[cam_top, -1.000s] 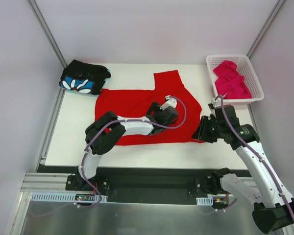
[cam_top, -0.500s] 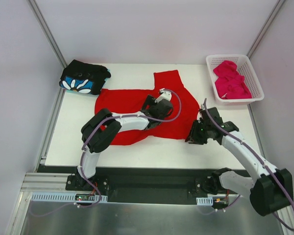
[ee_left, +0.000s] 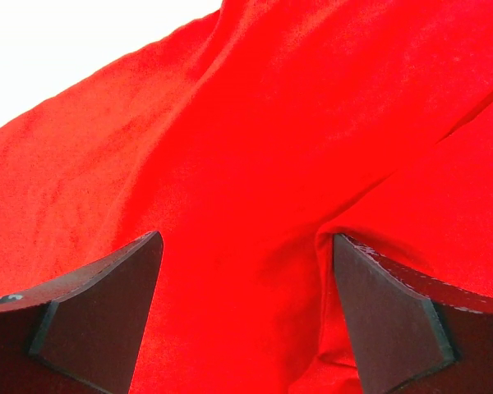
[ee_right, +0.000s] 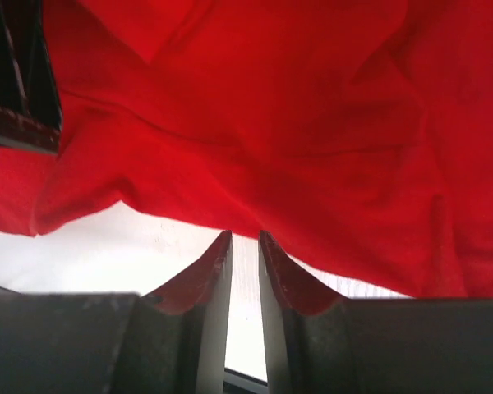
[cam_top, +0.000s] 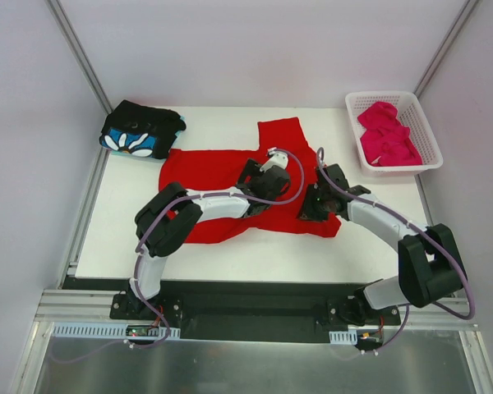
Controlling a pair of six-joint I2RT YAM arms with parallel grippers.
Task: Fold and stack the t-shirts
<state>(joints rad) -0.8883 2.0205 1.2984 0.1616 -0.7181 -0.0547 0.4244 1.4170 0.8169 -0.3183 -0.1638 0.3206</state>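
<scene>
The red t-shirt [cam_top: 222, 168] lies spread on the white table, rumpled along its near right edge. My left gripper [cam_top: 259, 182] rests on its middle, open wide, with red cloth [ee_left: 246, 164] flat between the fingers [ee_left: 107, 312]. My right gripper [cam_top: 306, 207] is at the shirt's near right part. Its jaws [ee_right: 245, 236] stand a narrow slit apart with table showing through, and the shirt's hem [ee_right: 189, 217] lies just at their tips. No cloth shows inside the slit. The black flower-print t-shirt [cam_top: 141, 131] sits folded at the far left. The pink t-shirt [cam_top: 386, 133] lies bunched in the basket.
The white lattice basket [cam_top: 431, 152] stands at the far right corner. Bare white table [cam_top: 255, 246] runs along the near edge in front of the red shirt. Grey walls and metal posts close in the sides and back.
My right arm has swung left from beside the shirt's right corner onto its near right part, and its jaws have narrowed. The left gripper shifted slightly up and left, then stayed still.
</scene>
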